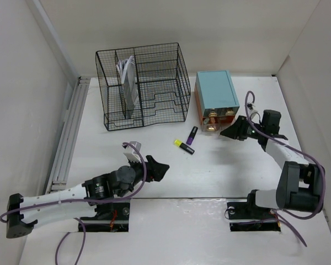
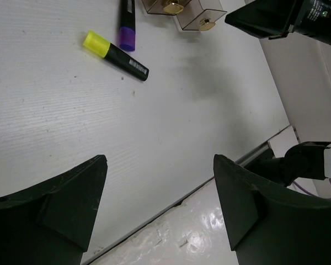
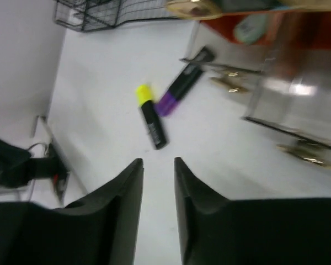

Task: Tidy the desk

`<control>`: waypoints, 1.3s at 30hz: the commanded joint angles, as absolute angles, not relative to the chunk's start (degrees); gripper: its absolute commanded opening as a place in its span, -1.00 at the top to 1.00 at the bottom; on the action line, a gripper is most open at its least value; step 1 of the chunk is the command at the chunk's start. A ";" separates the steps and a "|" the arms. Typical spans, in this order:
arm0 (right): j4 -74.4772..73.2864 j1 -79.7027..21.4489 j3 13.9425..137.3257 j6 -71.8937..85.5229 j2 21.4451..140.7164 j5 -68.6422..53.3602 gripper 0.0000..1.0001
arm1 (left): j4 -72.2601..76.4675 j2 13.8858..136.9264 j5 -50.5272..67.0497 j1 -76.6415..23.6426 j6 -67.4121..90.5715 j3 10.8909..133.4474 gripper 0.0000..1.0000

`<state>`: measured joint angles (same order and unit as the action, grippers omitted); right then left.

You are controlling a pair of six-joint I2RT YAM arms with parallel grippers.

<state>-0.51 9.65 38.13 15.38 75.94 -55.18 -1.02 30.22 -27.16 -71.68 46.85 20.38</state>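
Apparently right jaws stood narrowly apart, empty; needed widening and squaring across yellow highlighter (image 3: 150,118) at mid-frame. Left jaws gaped, empty.

The desk (image 1: 220,171) is plain white. Just ahead of the black left gripper (image 2: 160,160) lie two pens. The yellow pen (image 2: 116,55) is black with a yellow cap. The purple pen (image 2: 127,25) is black with a purple cap. The box (image 1: 216,91) right by the black right gripper (image 3: 158,161) is teal on top and orange on the side, with gold knobs (image 2: 171,7). Far ahead of the left gripper, the rack (image 1: 154,72) is black wire in a pattern of little squares, with white paper (image 1: 127,72) inside. The cables (image 2: 314,190) are purple.
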 commanded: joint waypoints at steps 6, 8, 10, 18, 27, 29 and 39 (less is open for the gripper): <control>-23.36 -15.62 57.02 -17.63 74.43 -38.99 1.00 | 3.52 33.83 -26.98 -72.07 45.44 22.24 -0.11; -24.70 -20.03 59.84 -20.03 74.97 -34.47 0.83 | 3.52 34.45 -26.98 -72.07 45.44 22.24 0.48; -25.31 -20.04 63.09 -21.26 76.37 -28.18 0.46 | 2.73 34.98 -27.60 -72.07 45.44 22.24 0.75; -24.69 -12.84 63.90 -31.01 76.90 -3.96 0.68 | 1.23 30.50 -28.13 -72.07 46.58 20.92 0.47; -26.81 -9.93 63.81 -36.38 83.30 -2.99 1.00 | 0.70 28.56 -28.13 -72.07 47.64 19.78 0.30; -28.21 -9.40 64.42 -36.39 85.16 -2.99 1.00 | 0.18 28.56 -27.60 -72.07 47.64 19.78 0.30; -30.84 -9.40 63.90 -38.06 90.08 -3.60 1.00 | 0.18 28.04 -27.60 -72.07 47.64 19.25 0.25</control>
